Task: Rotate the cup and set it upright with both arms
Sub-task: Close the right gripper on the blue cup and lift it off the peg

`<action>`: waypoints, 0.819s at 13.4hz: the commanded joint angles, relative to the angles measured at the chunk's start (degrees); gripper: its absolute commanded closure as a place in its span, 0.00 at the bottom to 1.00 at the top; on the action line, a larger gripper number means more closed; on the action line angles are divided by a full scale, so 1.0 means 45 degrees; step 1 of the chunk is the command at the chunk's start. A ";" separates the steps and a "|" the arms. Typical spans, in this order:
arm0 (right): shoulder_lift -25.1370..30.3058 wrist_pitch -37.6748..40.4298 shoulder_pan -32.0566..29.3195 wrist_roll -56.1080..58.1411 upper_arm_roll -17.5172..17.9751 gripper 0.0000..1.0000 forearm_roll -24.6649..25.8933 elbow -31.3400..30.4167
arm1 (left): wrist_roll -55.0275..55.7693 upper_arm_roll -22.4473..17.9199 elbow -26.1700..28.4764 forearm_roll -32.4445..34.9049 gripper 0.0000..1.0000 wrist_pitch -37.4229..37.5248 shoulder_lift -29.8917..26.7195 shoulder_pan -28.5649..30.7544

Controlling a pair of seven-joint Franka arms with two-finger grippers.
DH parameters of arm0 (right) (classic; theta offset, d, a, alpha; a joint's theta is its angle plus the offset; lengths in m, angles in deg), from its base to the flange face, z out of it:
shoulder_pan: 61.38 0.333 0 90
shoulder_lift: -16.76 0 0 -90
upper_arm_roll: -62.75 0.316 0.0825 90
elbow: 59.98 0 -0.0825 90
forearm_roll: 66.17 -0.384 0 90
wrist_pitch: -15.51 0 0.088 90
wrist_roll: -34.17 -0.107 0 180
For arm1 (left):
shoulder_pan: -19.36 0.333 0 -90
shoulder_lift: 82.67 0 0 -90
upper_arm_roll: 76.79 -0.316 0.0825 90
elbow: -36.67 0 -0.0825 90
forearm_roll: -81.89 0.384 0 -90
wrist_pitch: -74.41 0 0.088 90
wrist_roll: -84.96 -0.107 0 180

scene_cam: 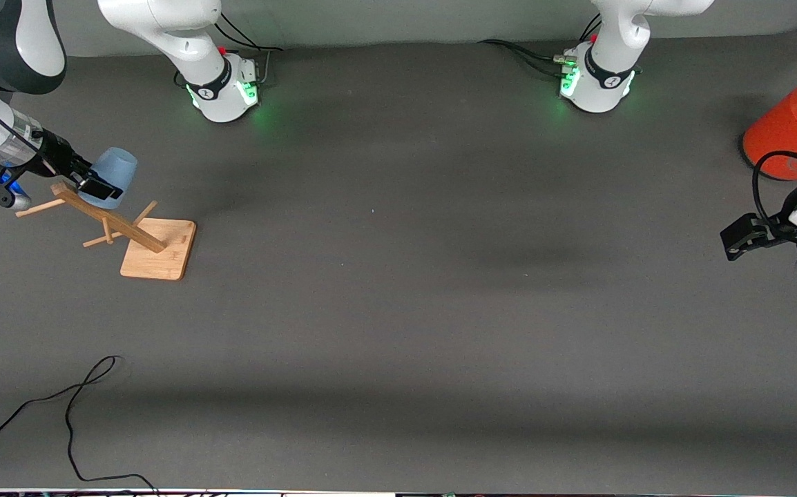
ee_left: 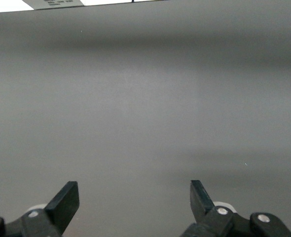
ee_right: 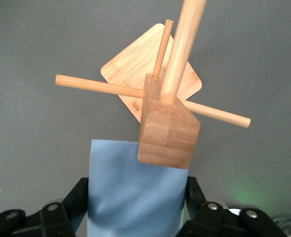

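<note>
Nearest the front camera, a loose black cable (scene_cam: 70,407) curls on the dark table (scene_cam: 398,310), well nearer that camera than the wooden cup rack (scene_cam: 137,238), which I take as my landmark. The rack has a flat bamboo base and 1 square post with thin pegs sticking out sideways. Hung at the post's top end is the cup (scene_cam: 110,177), a small light-blue tumbler, tipped over with its closed bottom pointing away from the base. The right gripper (scene_cam: 89,181) is at that same top end of the rack, its 2 fingers pressed onto the cup's sides; in the right wrist view the blue wall sits squeezed between the black fingers (ee_right: 72,202), with the post's block right against it. The left gripper (scene_cam: 742,237) waits well apart from the rack, at the left arm's end of the table, its fingers (ee_left: 66,200) spread wide over bare surface, holding nothing. Beside it, farther from the front camera, stands a big orange can (scene_cam: 785,134). The risk I see is the cup's rim catching on a peg if it is pulled off at an angle, which could drag or topple the light rack. The thin plastic may also buckle or slip in a hard pinch, and a poor hold would spoil any handover to the other arm.
</note>
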 commanded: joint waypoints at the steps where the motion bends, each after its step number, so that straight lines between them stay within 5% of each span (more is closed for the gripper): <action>1: 0.0544 0.0369 0.0034 -0.0619 -0.0058 0.68 -0.0193 -0.0156 | -0.0203 -0.0088 -0.0353 0.0172 0.00 0.0305 0.0097 -0.0096; 5: 0.1968 0.1833 0.0655 -0.2629 0.0332 0.68 -0.0212 0.0000 | -0.0203 -0.0088 -0.0353 0.0172 0.00 0.0305 0.0097 -0.0096; 11: 0.2675 0.2794 0.4751 -0.8111 0.0352 0.70 -0.0213 0.0702 | -0.0203 -0.0069 -0.0353 0.0153 0.00 0.0305 0.0078 -0.0115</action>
